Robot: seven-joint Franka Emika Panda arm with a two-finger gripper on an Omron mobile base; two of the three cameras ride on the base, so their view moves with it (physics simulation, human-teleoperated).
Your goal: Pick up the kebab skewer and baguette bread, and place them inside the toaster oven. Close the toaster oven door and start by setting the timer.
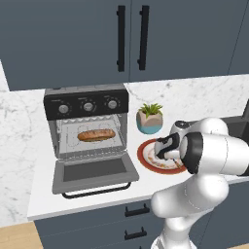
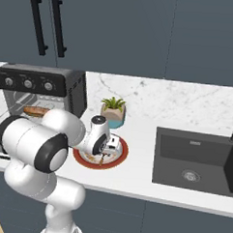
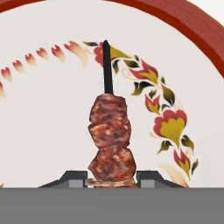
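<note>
On the desk [image 1: 29,194], one toaster oven [image 1: 87,129] with three knobs stands at left, its door [image 1: 93,174] dropped open, one baguette bread [image 1: 96,134] on the rack. Rightward, one potted plant [image 1: 150,118], then one plate [image 2: 117,159] where the fingers [image 3: 111,178] clench one kebab skewer [image 3: 110,140].

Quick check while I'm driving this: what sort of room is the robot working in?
Most likely a home kitchen: a plain white counter under dark blue-grey wall cabinets, a boxy grey toaster oven with its door down, and a dark inset sink.
</note>
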